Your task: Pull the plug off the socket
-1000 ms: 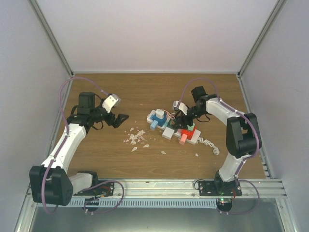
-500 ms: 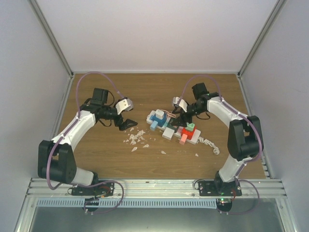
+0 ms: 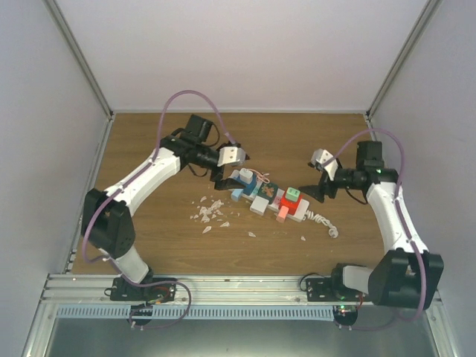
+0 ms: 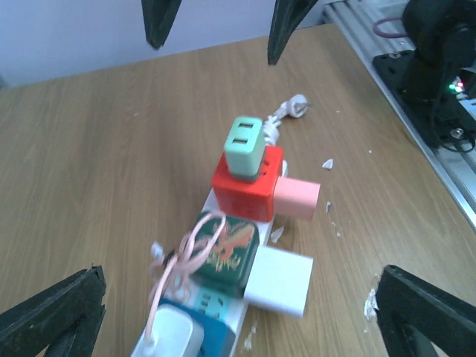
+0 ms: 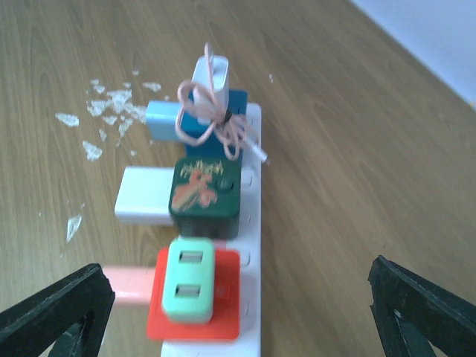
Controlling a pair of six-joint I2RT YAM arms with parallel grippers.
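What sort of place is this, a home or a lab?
Probably a robot lab test booth: a wooden table boxed in by plain white panels, a left arm and right arm bolted to a metal rail, and a power strip crowded with plugs.

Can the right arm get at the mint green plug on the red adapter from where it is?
Probably yes. The right gripper, jaws open, faces the mint green plug, which sits topmost on the red adapter at the socket's nearer end. Nothing stands between them.
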